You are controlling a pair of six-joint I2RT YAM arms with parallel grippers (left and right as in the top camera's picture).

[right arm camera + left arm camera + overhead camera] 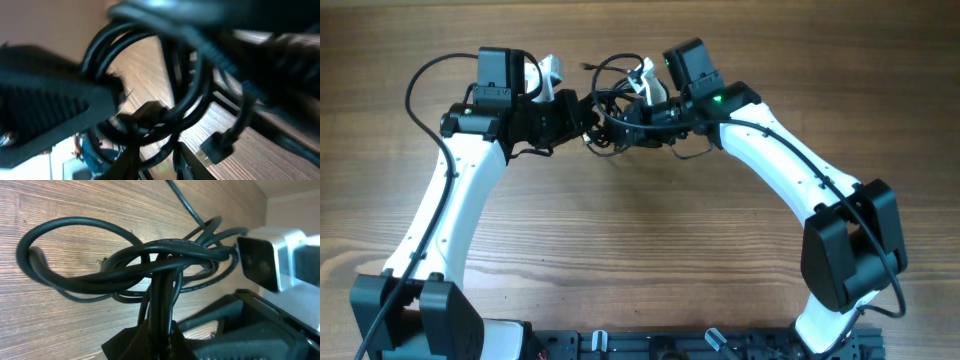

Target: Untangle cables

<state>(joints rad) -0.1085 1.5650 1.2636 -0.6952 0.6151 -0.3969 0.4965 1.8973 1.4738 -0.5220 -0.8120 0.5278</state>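
The left jaws are clenched on the cables (150, 255). Seen from the left wrist, several black strands are pinched upright between them at the bottom edge. Above the grip the bundle fans into a knot with one wide loop swinging out to the left over the wood-grain counter (60, 325).

The right wrist view is blurred. It shows loops of the same cables (190, 100) hanging between the right jaws and a plug end (218, 146) dangling low, but whether the right jaws are pressed on a strand cannot be told.

Only the overhead view shows the whole scene. The left arm (460, 200) and the right arm (790, 170) arch inward from the near edge, and their tips meet at the bundle (610, 120) toward the far side of the counter (650, 230). The knot sits between the two sets of jaws and touches both, with thin loops spilling out above and below them.

From the left wrist, the right arm's pale housing (280, 255) shows just beyond the knot, a detail the overhead view flattens.
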